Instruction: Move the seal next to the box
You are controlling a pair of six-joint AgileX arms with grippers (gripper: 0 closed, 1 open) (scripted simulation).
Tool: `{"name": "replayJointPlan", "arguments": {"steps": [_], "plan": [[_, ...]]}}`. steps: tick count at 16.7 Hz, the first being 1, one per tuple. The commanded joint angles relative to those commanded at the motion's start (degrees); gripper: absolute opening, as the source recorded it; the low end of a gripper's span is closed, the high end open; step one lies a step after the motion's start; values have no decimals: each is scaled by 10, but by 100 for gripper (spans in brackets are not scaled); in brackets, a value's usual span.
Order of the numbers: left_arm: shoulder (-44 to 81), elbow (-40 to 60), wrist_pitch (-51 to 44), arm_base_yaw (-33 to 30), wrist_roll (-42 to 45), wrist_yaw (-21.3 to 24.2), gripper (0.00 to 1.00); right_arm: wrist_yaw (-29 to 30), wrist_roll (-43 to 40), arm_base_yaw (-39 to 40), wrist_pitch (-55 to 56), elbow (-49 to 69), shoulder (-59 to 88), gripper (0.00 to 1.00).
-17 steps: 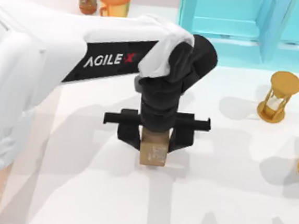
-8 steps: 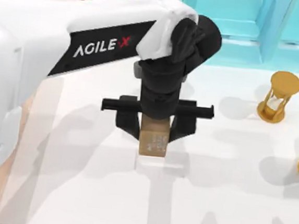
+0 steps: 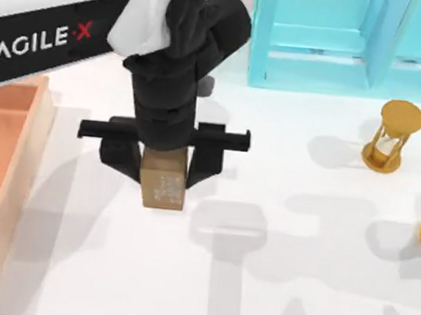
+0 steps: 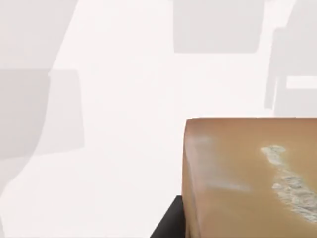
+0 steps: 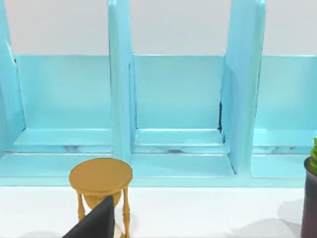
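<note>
The seal [image 3: 162,188], a small tan-brown stamp block with a whitish engraved pattern on its upward face, hangs left of centre in the top view, clamped between the two black fingers of the left tool [image 3: 164,170]. It has moved left together with the fingers, so I judge it is held clear of the white surface [image 3: 295,283] for carrying rather than resting there.

At the far left edge of the top view sits the box [image 3: 20,157], a large shallow open-topped wooden container in light orange-tan with thick walls. A strip of bare surface lies between its right wall and the seal, so the seal is near the box but not yet beside it. The likely remaining step is to close that gap and lower the seal.

The white left arm crossing the upper left carries the black panel lettered "AGILE·X". In the left wrist view the seal [image 4: 250,178] looms close, with the pale pattern on its face.

Further right stand a cyan shelf unit [image 3: 317,34] at the top and a golden hourglass [image 3: 393,137] at the right, both well apart from the carrying path. The right wrist view faces that shelf unit [image 5: 178,99] and the hourglass [image 5: 100,191]; I cannot tell how the right tool's fingers stand.
</note>
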Motion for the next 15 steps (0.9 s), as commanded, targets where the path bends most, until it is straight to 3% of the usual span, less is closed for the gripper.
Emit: {"name": "replayJointPlan", "arguments": {"steps": [15], "plan": [[-320,-233,-83,137,132,0,0,0,0,0,0,0,0,100]]}}
